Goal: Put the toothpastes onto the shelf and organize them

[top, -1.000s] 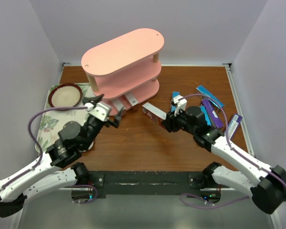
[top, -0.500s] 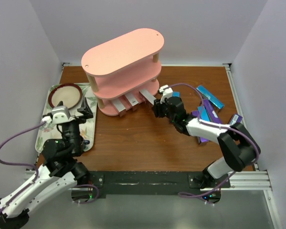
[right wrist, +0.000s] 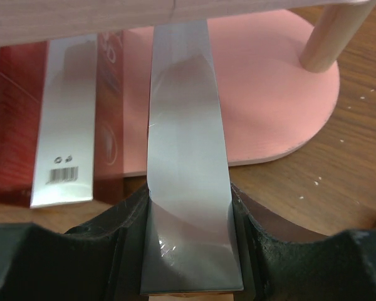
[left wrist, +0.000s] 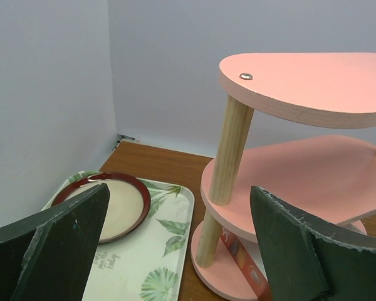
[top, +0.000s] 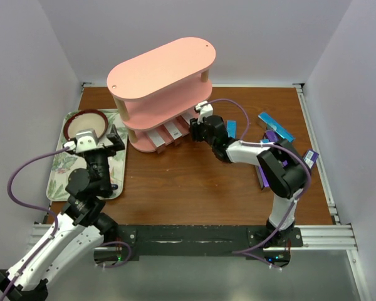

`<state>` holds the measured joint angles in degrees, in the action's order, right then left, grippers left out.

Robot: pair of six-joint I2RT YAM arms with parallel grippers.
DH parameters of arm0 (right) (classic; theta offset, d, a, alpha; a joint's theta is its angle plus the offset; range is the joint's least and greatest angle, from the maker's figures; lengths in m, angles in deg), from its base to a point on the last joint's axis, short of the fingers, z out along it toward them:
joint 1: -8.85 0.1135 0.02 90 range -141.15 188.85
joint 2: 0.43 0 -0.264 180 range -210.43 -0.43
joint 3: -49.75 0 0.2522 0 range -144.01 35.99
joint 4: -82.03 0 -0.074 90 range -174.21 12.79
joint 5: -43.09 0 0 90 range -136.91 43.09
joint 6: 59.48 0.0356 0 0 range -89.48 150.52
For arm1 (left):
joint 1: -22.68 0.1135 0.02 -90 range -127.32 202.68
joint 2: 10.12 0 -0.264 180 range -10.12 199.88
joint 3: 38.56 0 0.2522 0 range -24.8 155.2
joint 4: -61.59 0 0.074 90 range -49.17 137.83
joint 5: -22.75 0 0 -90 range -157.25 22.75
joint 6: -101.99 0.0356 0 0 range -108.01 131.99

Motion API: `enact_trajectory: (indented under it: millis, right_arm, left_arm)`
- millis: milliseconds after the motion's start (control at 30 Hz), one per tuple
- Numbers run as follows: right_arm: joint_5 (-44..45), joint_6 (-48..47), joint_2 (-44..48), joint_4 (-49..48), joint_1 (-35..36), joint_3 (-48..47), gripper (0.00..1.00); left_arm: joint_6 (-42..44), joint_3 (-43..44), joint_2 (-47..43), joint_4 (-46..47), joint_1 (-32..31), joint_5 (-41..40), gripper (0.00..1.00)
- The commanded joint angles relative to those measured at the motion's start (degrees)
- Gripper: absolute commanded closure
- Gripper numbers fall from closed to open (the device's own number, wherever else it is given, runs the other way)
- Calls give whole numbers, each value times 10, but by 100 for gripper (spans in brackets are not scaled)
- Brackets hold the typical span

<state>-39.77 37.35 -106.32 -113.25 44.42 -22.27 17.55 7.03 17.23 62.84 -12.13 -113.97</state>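
Pink shelf (top: 160,69) holds three toothpastes (top: 172,130) at bottom, right tool (right wrist: 189,219) clamping one.

The right arm stretches forward, right gripper (right wrist: 189,219) clamped on a toothpaste box (right wrist: 185,150); the left arm stands bent, left gripper (left wrist: 178,194) spread wide.

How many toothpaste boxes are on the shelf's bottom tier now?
3: first box and second box side by side on the bottom tier, third box beside them, partly in, gripped by the right tool. Others may hide under the boards.
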Motion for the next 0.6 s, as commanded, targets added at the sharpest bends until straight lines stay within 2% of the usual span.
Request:
enact_trajectory:
  millis: [0,167,367,567]
  right_arm:
    - [28,-2,-25,-15,-2,-59,67]
    - [51,8,-45,28,-3,-85,56]
    - [47,13,-46,35,-7,-82,35]
    - [32,18,-20,39,-8,-60,33]
  left_arm:
    - [-34,24,-1,1,15,28,0]
    - [-40,26,-1,-2,21,37,0]
    - [-47,27,1,-8,26,47,0]
    - [-50,27,2,-10,31,52,0]
